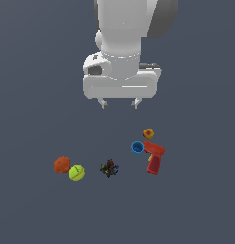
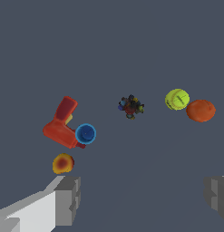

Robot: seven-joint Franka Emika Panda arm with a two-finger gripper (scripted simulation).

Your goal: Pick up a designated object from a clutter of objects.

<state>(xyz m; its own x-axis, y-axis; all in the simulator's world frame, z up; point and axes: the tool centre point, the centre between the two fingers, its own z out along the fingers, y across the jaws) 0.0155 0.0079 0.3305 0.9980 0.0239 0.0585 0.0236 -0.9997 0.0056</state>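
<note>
The designated yellow-orange piece with a red centre lies on the floor just behind the blue cup and the red drill-shaped toy. My gripper hangs open and empty high above the floor, up and toward the exterior view's left of the piece. In the wrist view one finger sits close beside the piece. The dark multicoloured lump, yellow-green ball and orange ball lie farther off.
The items are scattered on a flat dark grey floor. The drill toy touches the blue cup. The two balls sit side by side at the exterior view's left.
</note>
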